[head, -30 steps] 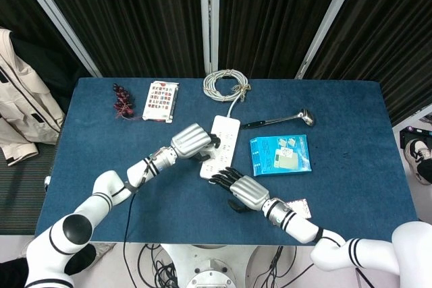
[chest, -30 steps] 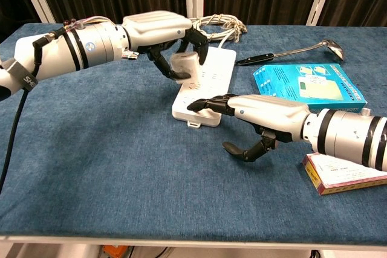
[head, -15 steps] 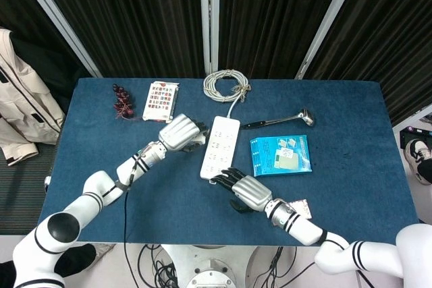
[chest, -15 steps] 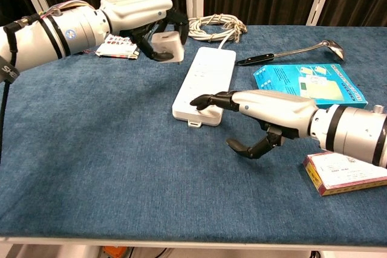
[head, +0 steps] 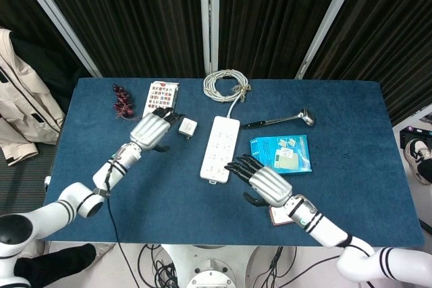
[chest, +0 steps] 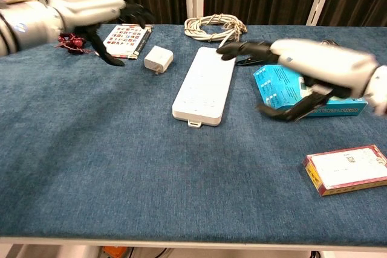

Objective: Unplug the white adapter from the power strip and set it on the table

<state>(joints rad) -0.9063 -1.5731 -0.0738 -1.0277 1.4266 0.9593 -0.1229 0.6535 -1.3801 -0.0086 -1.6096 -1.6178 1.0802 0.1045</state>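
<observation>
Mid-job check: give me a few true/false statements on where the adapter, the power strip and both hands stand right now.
1. The white adapter lies on the table, apart from the power strip. True.
2. The left hand holds the adapter. False: it holds nothing, with fingers spread, beside the adapter.
3. The right hand presses on the power strip. False: it is raised in front of the blue box, holding nothing.
4. A coiled white cable lies at the strip's far end. True.
5. The adapter sits on the strip's right side. False: it is on the left.
</observation>
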